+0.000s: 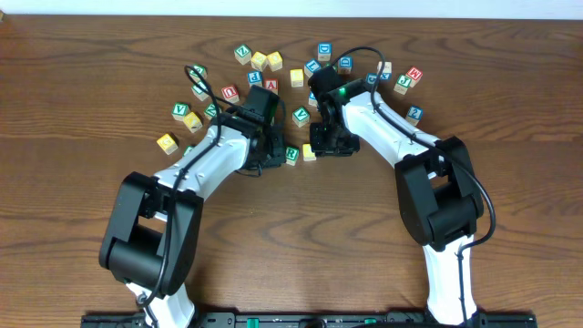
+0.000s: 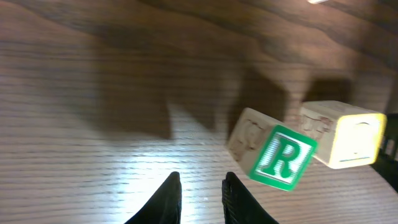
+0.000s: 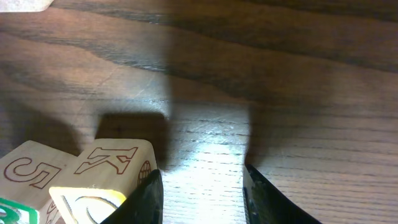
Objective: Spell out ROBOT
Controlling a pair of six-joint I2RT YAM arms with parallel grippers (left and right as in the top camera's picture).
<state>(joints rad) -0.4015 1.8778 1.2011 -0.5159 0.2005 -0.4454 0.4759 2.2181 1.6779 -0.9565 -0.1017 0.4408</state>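
The left gripper (image 2: 200, 200) is hovering, fingers narrowly apart and empty, beside the green-framed R cube (image 2: 283, 155), which is lying askew on the tabletop (image 2: 93, 93) against a yellow-faced cube (image 2: 342, 134); the right gripper (image 3: 200, 199) is standing open and empty, one finger touching that cube. A sideways move is risking to shove both away.

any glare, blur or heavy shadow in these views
Left wrist: white glare on the table ahead of the left gripper, R cube slightly soft. Right wrist: glare at the right gripper, dark shadow behind the yellow cube. Overhead: even light, sharp.
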